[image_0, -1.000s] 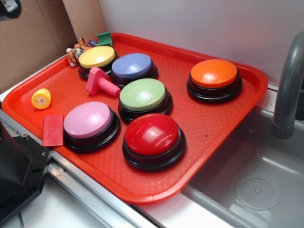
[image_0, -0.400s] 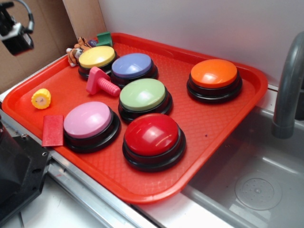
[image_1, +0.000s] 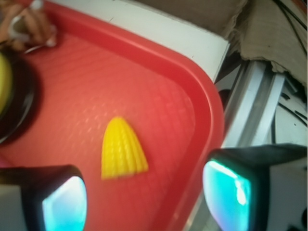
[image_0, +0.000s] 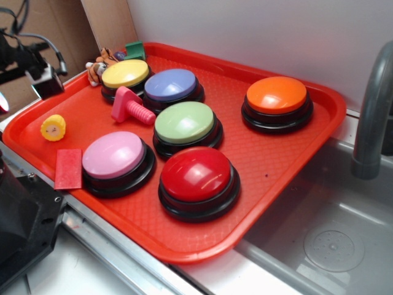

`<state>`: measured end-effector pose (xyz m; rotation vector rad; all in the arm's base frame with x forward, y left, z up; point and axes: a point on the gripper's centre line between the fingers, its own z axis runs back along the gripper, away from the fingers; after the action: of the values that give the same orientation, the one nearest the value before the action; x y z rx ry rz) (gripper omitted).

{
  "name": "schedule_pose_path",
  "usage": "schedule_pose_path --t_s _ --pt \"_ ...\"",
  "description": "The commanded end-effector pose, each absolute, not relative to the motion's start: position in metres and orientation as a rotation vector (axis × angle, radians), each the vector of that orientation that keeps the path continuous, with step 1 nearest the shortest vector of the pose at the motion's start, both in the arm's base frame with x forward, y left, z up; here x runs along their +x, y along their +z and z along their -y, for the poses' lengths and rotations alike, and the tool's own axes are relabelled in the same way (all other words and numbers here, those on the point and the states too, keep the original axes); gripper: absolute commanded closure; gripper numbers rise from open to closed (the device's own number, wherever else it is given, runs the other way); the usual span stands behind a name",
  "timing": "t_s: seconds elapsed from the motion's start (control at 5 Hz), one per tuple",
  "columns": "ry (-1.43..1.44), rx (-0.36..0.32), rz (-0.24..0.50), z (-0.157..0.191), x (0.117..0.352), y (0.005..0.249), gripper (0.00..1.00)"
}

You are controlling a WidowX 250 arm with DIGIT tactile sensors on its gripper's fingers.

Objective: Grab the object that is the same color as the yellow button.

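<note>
The object (image_0: 53, 127) is a small yellow ribbed toy lying near the left end of the red tray (image_0: 270, 166). In the wrist view the object (image_1: 122, 150) lies on the tray floor just ahead of my fingers. The yellow button (image_0: 125, 74) stands at the tray's back left, and only its edge (image_1: 4, 82) shows in the wrist view. My gripper (image_0: 44, 83) hangs above the tray's left rim, up and behind the object. Seen from the wrist, the gripper (image_1: 147, 199) is open, with nothing between its fingers.
A pink toy bolt (image_0: 132, 107) and a flat red block (image_0: 67, 168) lie near the object. Purple, green, pink, red and orange (image_0: 276, 95) buttons fill the tray. A toy animal (image_0: 97, 66) sits at the back corner. A sink (image_0: 331, 239) and faucet (image_0: 371, 117) are on the right.
My gripper has come down and to the right from the top left corner, closer to the tray's left end. Nothing on the tray has moved.
</note>
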<state>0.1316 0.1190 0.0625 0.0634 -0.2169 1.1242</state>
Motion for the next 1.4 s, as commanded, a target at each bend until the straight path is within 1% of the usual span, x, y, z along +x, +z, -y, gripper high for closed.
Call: schedule_pose_path --t_s 0.0,0.2,0.4,0.6,0.8,1.0,1.2 --pt "1.094 0.076 0.244 -0.122 0.141 0.034 0.00" --pt "1.058 0.034 0.228 -0.116 0.146 0.020 0.00" --pt "1.048 0.030 0.230 -0.111 0.151 0.019 0.00" --pt "1.045 0.017 0.217 -0.108 0.152 0.016 1.00" --pt "1.034 0.010 0.238 -0.107 0.149 0.033 1.00" --pt "0.952 -0.046 0.262 -0.103 0.146 0.059 1.00" --pt "0.727 -0.097 0.268 -0.090 0.146 0.091 1.00"
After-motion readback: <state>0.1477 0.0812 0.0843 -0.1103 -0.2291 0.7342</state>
